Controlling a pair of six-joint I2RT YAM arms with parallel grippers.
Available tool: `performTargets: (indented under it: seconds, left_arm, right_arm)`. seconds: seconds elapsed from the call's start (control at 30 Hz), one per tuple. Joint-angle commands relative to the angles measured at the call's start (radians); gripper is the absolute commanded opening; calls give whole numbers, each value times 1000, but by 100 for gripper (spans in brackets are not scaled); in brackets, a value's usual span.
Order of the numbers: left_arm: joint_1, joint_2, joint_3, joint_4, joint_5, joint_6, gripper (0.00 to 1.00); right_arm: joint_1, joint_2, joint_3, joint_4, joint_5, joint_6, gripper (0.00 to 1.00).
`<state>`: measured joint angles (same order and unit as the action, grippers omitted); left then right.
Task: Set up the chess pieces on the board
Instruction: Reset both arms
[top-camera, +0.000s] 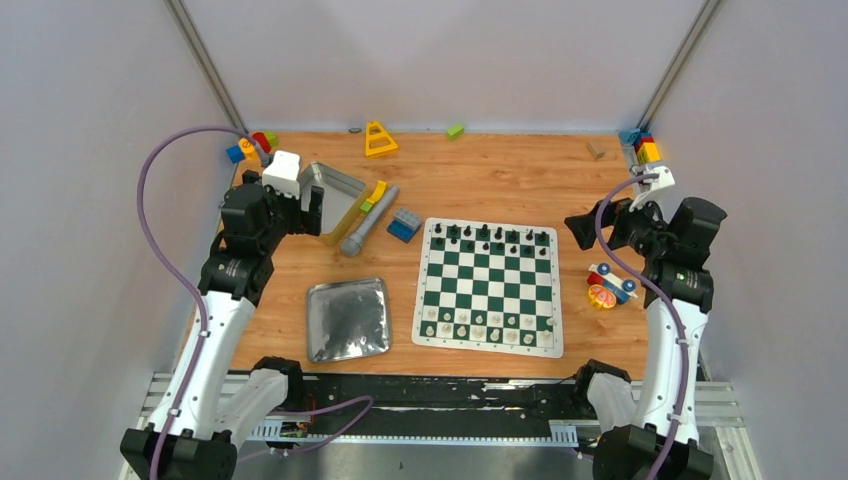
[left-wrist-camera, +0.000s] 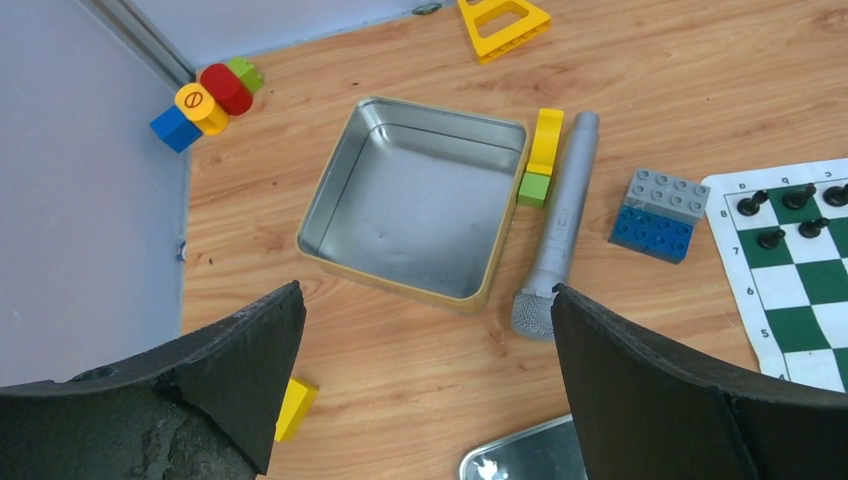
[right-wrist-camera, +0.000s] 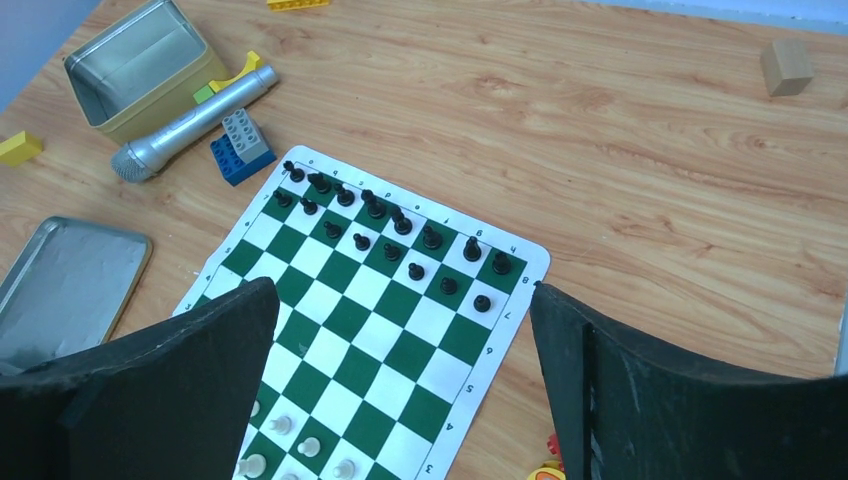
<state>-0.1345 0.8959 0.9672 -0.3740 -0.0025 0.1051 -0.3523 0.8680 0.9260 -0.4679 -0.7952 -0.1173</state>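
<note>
The wooden table (top-camera: 500, 180) bears the board (top-camera: 488, 285): black pieces (top-camera: 484, 235) at twelve o'clock, white pieces (top-camera: 478, 325) at six. Setup looks about done. The left gripper (left-wrist-camera: 425, 292) and right gripper (right-wrist-camera: 402, 288) gape empty.

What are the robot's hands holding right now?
Nothing. The left fingers and the right fingers are both spread wide open, with nothing gripped between them.

Bright even overhead light; soft faint shadows; dull sheen on tray (top-camera: 347, 318); all views sharp.
</note>
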Motion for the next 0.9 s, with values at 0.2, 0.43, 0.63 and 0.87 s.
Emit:
performTargets:
  seconds: [0.2, 0.43, 0.63, 0.87]
  left_arm:
    - [23, -50, -63, 106, -60, -23, 100]
    - [26, -36, -83, 114, -39, -20, 100]
    - [25, -25, -87, 112, -29, -20, 100]
    - [25, -21, -95, 117, -26, -12, 100]
  right_arm:
    - [-1, -27, -23, 53, 39, 4, 100]
    - [-1, -25, -32, 51, 34, -14, 100]
    - [-2, -10, -33, 48, 41, -28, 100]
    - [-2, -11, -34, 42, 49, -35, 100]
